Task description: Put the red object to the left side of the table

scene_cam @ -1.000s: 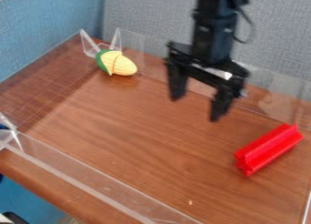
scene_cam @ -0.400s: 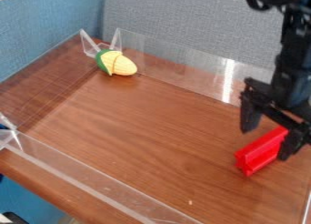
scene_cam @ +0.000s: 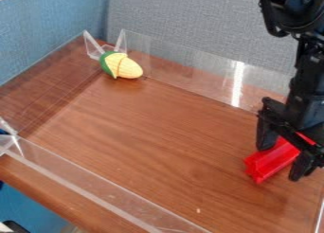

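Table: dark reddish-brown wood-grain top, bordered by low clear acrylic walls, with blue backing behind on the left and grey behind on the right. Robot arm: black, enters from the top right corner and hangs straight down over the right side of the table. Gripper: pointing down, jaws spread wide, one finger on each side of the red object, tips close to the tabletop; nothing is clamped between them, and whether a finger touches the block cannot be told. Red object: bright red bar-shaped block lying flat at the right edge of the table, near the far corner, long axis running diagonally; its upper end is hidden behind the gripper. Corn-like toy: small, yellow-green, at the far left corner beside the acrylic wall, well apart from the block and gripper.
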`<action>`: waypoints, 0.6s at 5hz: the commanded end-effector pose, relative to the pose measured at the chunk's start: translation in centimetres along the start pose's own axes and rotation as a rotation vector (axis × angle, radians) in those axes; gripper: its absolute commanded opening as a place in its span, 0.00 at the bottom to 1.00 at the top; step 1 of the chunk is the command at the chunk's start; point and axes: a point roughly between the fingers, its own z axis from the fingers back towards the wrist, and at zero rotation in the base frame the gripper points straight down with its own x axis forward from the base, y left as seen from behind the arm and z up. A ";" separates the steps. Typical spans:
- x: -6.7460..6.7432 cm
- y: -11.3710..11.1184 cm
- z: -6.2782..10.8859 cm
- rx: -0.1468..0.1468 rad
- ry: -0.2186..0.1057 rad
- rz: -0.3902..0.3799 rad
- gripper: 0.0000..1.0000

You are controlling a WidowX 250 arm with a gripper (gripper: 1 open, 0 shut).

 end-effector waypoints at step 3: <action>0.8 3.2 0.0 -0.009 -0.063 0.078 1.00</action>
